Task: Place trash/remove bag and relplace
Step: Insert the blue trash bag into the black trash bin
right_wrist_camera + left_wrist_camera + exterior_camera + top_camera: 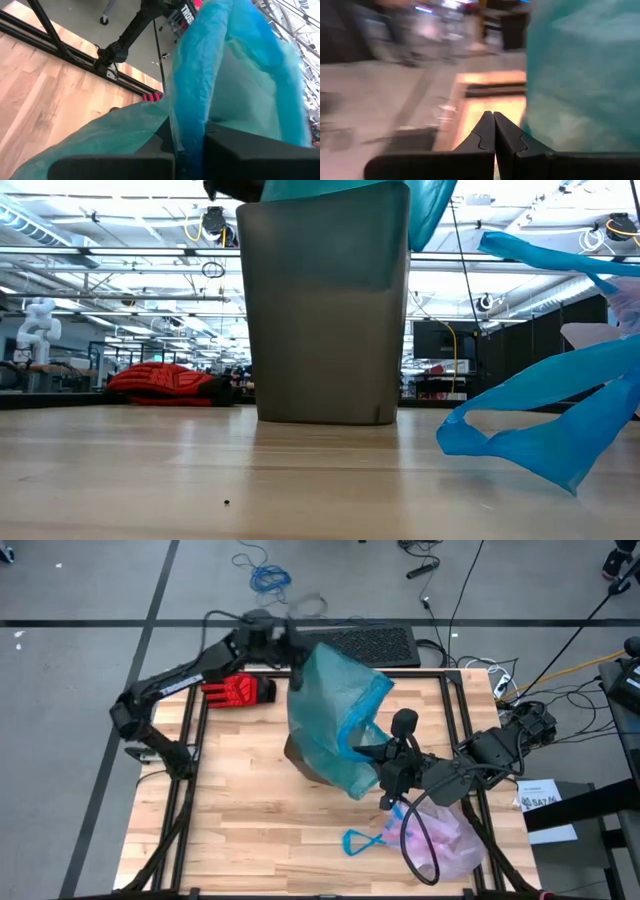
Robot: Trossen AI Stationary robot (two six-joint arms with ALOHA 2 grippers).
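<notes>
Bare worktop open left of the right pincer, teal bag over the bin blocking ahead, pink liner crowding just behind it

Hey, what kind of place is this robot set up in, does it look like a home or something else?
Not a home: most likely a robotics lab or industrial workshop. The low view shows exposed ceiling trusses and a white robot in the background; the high view shows cables strewn across the concrete floor.
</notes>
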